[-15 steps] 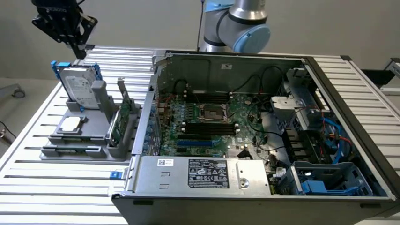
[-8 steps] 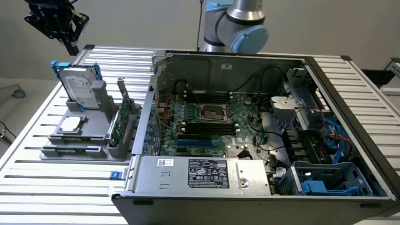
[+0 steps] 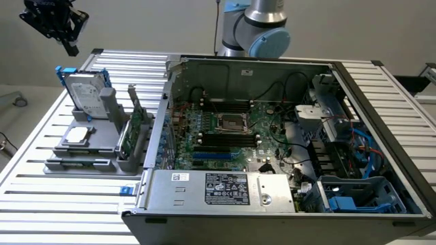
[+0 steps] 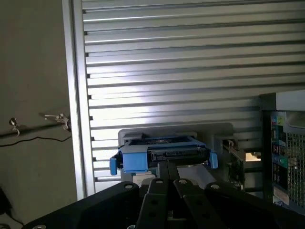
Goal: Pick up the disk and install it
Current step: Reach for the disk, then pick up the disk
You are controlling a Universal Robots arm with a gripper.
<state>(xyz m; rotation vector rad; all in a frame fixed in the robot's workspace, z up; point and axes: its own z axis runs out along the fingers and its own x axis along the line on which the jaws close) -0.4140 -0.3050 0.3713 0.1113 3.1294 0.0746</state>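
One disk (image 3: 87, 94) stands on edge in its rack (image 3: 81, 166), top edge offered for grasping; gripper (image 3: 70, 49) hangs above, closed and empty; case (image 3: 245, 71) lies open.

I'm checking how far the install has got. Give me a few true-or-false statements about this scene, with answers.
1. The disk stands upright in the grey holder. True.
2. The gripper holds the disk. False: it hangs above the disk, shut and empty.
3. The computer case lies open. True.
4. The disk is inside the case. False: it is in the holder, beside the case.
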